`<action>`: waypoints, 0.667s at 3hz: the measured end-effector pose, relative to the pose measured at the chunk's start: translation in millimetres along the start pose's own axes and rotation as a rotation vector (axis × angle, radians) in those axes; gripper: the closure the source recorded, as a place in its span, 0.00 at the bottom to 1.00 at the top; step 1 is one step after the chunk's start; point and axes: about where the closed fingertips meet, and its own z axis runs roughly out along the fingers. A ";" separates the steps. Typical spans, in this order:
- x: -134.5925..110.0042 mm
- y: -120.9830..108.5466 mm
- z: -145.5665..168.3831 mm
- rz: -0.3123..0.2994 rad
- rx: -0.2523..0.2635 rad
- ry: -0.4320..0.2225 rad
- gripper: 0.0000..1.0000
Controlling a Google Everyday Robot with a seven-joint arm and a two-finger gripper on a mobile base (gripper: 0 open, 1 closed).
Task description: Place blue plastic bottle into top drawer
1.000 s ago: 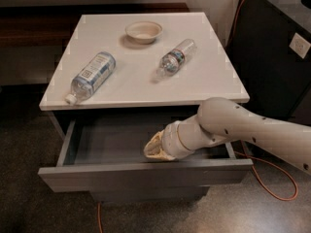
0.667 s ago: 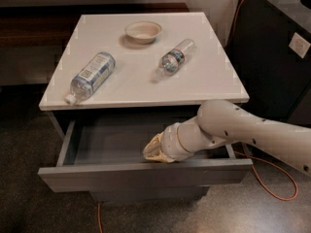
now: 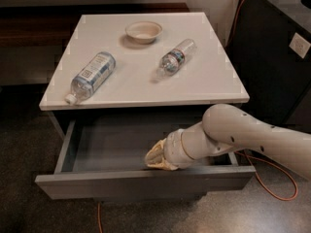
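The top drawer [image 3: 141,183] stands open, and my gripper is still pulling it further. The blue plastic bottle [image 3: 92,75] lies on its side at 9 o'clock on the white tabletop [image 3: 136,89], cap toward 7 o'clock, not yet picked up. My gripper [image 3: 156,158] sits inside the drawer near its front wall, well apart from the bottle. It carries no bottle; it is shut. Grasp, carry and release remain. A bowl [image 3: 143,31] sits at 12 o'clock, a slimmer bottle [image 3: 176,58] toward 2. A dark cabinet [image 3: 272,57] stands at 3 o'clock, with an orange cable [image 3: 272,171] on the floor.
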 end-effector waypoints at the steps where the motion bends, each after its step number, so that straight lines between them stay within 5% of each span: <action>1: -1.6 13.2 -5.5 0.010 -0.014 -0.007 1.00; 2: -3.3 28.3 -9.7 0.021 -0.033 -0.013 1.00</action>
